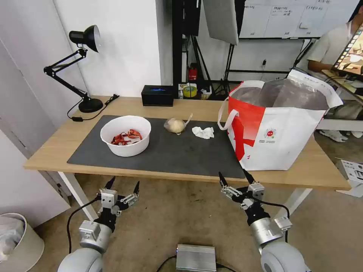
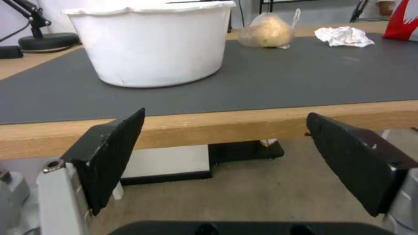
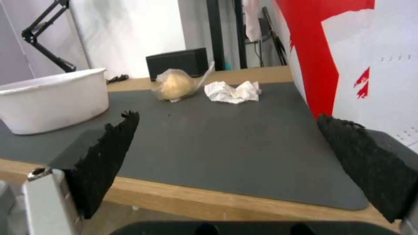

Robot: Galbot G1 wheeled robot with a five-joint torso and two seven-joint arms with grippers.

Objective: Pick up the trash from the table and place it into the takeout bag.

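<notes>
On the table's dark mat (image 1: 177,155) sits a white bowl (image 1: 125,135) with red scraps. To its right lie a clear bag with a beige lump (image 1: 175,125) and a crumpled white tissue (image 1: 203,132). The takeout bag (image 1: 278,122), white and red with foil lining, stands open at the table's right end. My left gripper (image 1: 124,184) hangs open below the table's front edge, in front of the bowl (image 2: 150,42). My right gripper (image 1: 236,176) is open at the front edge, near the takeout bag's (image 3: 370,58) lower left corner. The right wrist view looks across the mat to the lump bag (image 3: 176,85) and tissue (image 3: 233,92).
A black desk lamp (image 1: 81,68) stands at the table's back left, a black box (image 1: 158,95) at the back middle. A silver box (image 1: 196,257) lies on the floor between my arms. A white bin (image 1: 17,241) stands at the left. A person sits behind the takeout bag.
</notes>
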